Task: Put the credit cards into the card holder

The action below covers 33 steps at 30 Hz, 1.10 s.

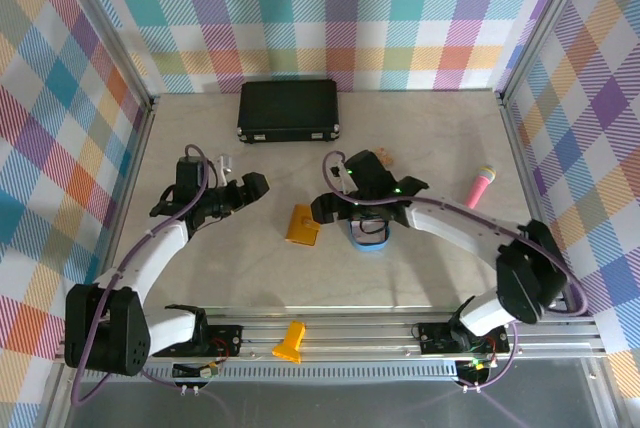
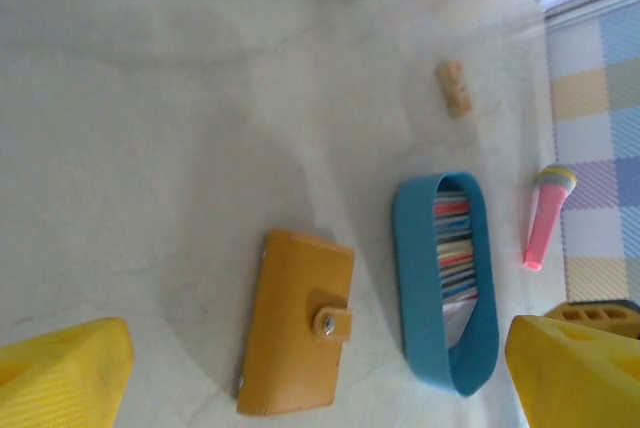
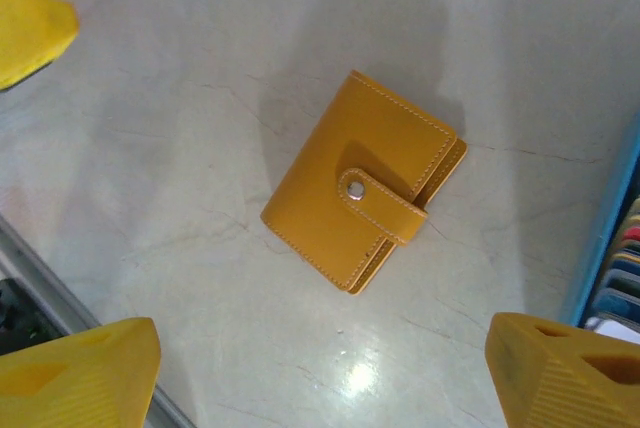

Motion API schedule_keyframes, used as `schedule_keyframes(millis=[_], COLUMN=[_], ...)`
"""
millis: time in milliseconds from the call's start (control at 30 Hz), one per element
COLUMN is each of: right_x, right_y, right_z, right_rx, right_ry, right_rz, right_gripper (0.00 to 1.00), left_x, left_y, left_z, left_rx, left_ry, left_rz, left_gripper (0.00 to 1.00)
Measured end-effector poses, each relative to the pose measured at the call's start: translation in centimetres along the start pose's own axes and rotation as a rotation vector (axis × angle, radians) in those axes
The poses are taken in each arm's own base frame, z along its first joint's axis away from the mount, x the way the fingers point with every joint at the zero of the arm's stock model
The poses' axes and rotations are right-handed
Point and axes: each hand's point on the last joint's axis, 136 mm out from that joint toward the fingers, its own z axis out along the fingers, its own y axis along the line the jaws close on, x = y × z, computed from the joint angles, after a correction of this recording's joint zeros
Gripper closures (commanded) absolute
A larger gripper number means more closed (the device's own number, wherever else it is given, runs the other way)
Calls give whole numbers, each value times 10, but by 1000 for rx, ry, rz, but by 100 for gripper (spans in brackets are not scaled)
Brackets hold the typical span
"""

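The card holder is a mustard-yellow wallet lying flat on the table, snapped shut by its tab. The credit cards stand on edge, packed in a blue oval tray just right of it. The tray sits partly under my right arm. My left gripper hovers left of and behind the wallet, open and empty. My right gripper hangs above the wallet's right side, open with bare table between its yellow fingers.
A large black case lies at the back centre. A pink toy microphone is at the right, a small cork-like piece behind the tray. A yellow part rests on the front rail. Plaid walls enclose the table.
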Motion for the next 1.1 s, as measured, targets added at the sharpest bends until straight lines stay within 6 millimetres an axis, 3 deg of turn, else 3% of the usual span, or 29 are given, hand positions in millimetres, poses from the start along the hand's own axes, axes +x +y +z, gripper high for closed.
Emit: schedule_keyframes(millis=[200, 500, 867, 1100], right_x=[-1, 17, 19, 23], right_y=[-6, -27, -47, -61], right_z=[37, 76, 77, 67], right_rx=[58, 140, 258, 290], right_ry=[95, 213, 200, 180], right_rz=[67, 146, 201, 239], right_gripper=[19, 18, 14, 19], left_x=[21, 29, 35, 50], left_y=[18, 19, 13, -2], left_z=[7, 13, 16, 34], left_rx=[-66, -61, -54, -15], left_ry=[105, 148, 164, 197], left_rz=[-32, -42, -28, -12], left_gripper=[5, 5, 6, 13])
